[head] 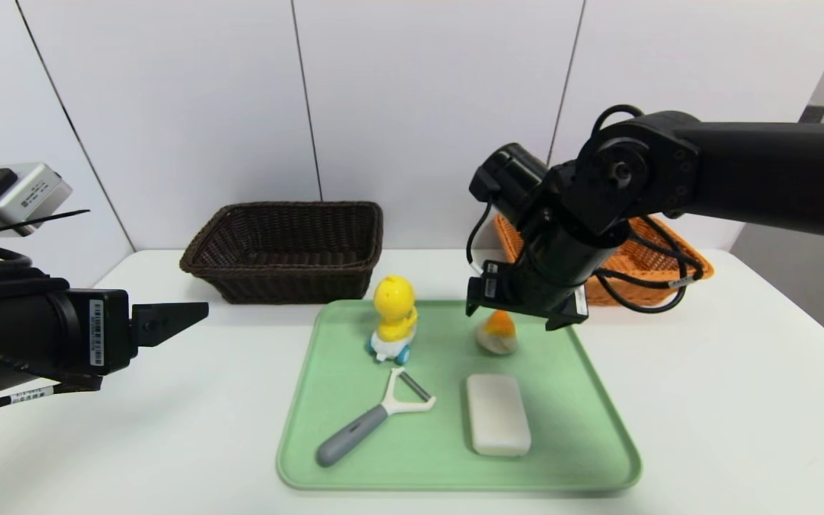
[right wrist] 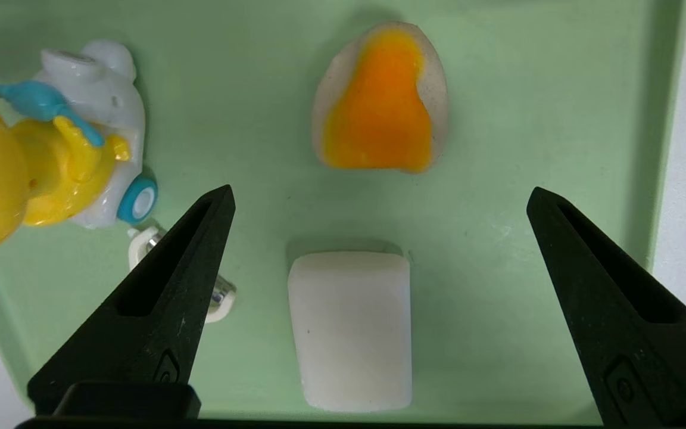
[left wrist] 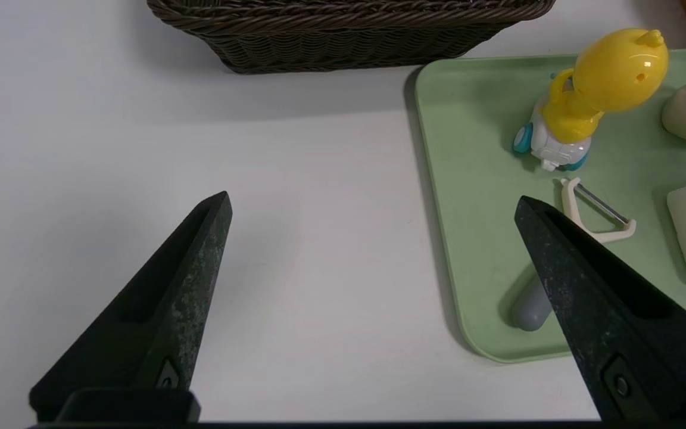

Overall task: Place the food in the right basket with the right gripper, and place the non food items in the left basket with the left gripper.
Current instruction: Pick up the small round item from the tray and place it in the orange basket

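A white table [head: 705,372] carries everything, with a pale green tray [head: 598,422] lying at its middle. Behind the tray's far left corner stands the dark brown left basket [head: 287,247], and behind its far right corner the orange-tan right basket [head: 644,261], partly hidden by the right arm. The right gripper [right wrist: 379,196] hangs over the far right part of the tray, pointing steeply down, its fingers [right wrist: 200,238] spread wide with nothing between them; the bun and the bar lie below it. The left gripper [left wrist: 373,202] hovers over bare table to the left of the tray, pointing forward and slightly down, its fingers [left wrist: 194,250] likewise spread wide and empty. On the tray, the white bar [head: 498,413] lies at the near right, the peeler [head: 376,415] lies at the near left with its grey handle toward the tray's near left corner, the yellow duck toy [head: 393,318] stands upright on its wheels at the far left, and the beige bun [head: 498,333] with its orange top sits at the far right, just under the right wrist.
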Motion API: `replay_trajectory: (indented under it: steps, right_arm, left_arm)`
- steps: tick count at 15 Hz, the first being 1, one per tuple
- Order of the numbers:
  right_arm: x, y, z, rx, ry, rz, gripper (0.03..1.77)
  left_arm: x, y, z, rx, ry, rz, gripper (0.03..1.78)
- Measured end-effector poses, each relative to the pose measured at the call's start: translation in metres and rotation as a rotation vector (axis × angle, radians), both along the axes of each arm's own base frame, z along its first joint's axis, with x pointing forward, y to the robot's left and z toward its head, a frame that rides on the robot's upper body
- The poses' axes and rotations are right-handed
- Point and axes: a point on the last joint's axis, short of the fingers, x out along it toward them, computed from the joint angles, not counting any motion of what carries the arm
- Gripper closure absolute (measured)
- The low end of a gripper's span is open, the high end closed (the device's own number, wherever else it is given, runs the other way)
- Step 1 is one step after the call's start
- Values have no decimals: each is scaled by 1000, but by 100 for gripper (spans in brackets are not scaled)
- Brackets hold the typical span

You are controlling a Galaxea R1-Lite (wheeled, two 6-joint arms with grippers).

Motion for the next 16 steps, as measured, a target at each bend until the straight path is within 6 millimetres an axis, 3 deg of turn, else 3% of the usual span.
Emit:
replay_trajectory:
  steps: [7, 13, 16]
  right_arm:
    - [22, 9, -32, -35, 7, -23, 10]
    - [30, 11, -48, -51, 32, -32, 10]
    - [32, 11, -52, -53, 39, -39, 59]
  left_arm:
    - [-1, 0, -6, 8, 17, 0, 12]
    - [-1, 0, -6, 8, 20, -5, 12]
    - [-2, 0, -8, 12, 25, -8, 12]
